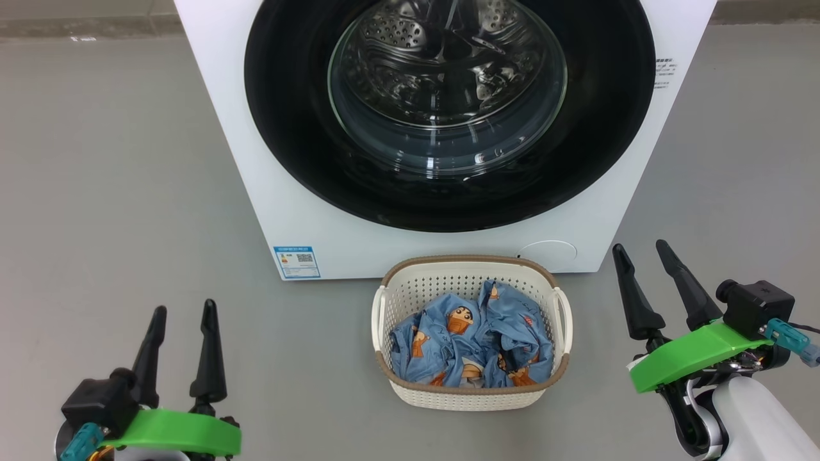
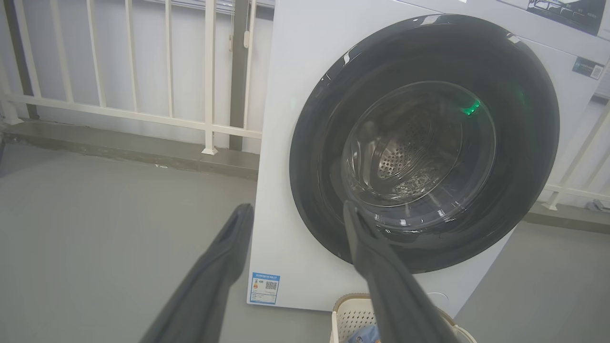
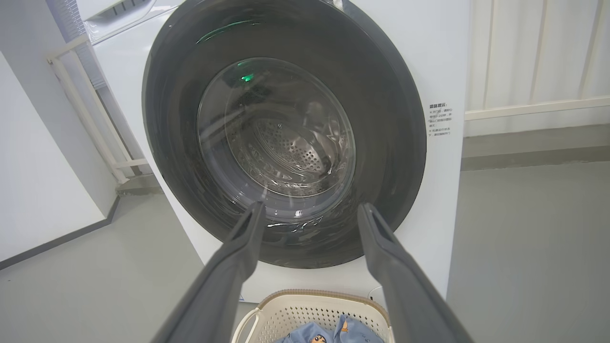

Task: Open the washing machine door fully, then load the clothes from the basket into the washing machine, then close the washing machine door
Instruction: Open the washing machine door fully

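The white washing machine [image 1: 269, 166] stands ahead with its round black-ringed door [image 1: 301, 160] shut flat against the front; the steel drum shows through the glass. On the floor before it sits the cream basket [image 1: 410, 291] holding the light blue printed clothes [image 1: 471, 342]. My left gripper [image 1: 182, 310] hangs open at the lower left, well left of the basket, with nothing between its fingers. To the right of the basket my right gripper [image 1: 640, 246] is open and empty too. Both wrist views face the door [image 2: 314, 157] [image 3: 391, 119], with the basket's rim [image 3: 286, 297] low in the right one.
Grey floor [image 1: 115, 192] spreads on both sides of the machine. A white railing [image 2: 143, 116] runs behind it on the left, and a white wall [image 3: 38, 181] stands close on that side. A blue label [image 1: 296, 261] marks the machine's lower left corner.
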Controlling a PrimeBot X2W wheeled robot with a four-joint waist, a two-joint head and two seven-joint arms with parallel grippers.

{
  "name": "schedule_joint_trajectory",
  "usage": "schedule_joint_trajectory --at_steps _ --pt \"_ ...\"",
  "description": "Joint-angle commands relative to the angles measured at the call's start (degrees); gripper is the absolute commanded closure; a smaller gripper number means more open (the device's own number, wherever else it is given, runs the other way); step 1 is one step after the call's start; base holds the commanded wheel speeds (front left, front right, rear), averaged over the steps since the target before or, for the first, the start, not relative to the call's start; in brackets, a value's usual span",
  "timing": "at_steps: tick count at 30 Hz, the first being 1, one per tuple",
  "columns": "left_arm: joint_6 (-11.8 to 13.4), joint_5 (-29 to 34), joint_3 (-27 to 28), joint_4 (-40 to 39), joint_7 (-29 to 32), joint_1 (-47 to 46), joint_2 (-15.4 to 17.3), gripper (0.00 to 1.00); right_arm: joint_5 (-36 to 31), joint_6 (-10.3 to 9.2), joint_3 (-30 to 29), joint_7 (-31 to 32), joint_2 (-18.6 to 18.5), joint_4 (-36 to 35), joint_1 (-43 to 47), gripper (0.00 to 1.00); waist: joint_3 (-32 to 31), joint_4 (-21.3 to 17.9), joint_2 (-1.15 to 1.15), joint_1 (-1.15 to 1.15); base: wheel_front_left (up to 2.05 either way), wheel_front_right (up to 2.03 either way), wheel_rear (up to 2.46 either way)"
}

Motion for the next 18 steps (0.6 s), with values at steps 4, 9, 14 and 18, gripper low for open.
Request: schedule_joint_trajectory --at_steps 4,9,14,18 --pt "0.19 0.65 1.86 -1.28 -0.61 -2.10 1.09 0.00 -0.28 0.32 1.08 -0.70 -0.55 -1.11 -1.66 0.00 -0.20 0.04 0.00 0.00 0.37 0.37 -0.73" --pt "0.05 0.53 1.73 -1.14 -0.61 -1.84 1.06 0.00 -0.18 0.32 1.38 -0.70 -0.55 -1.01 -1.58 0.00 -0.45 -0.05 0.00 0.00 0.72 0.72 -1.44" --pt "0.09 0.51 1.59 -0.92 -0.61 -1.68 1.12 0.00 -0.10 0.32 1.56 -0.70 -0.62 -0.97 -1.46 0.00 -0.63 -0.22 0.00 0.00 1.11 1.11 -2.21" --pt "0.09 0.47 1.40 -0.82 -0.61 -1.57 1.13 0.00 0.01 0.32 1.64 -0.70 -0.66 -0.97 -1.42 0.00 -0.66 -0.34 0.00 0.00 1.23 1.23 -2.46"
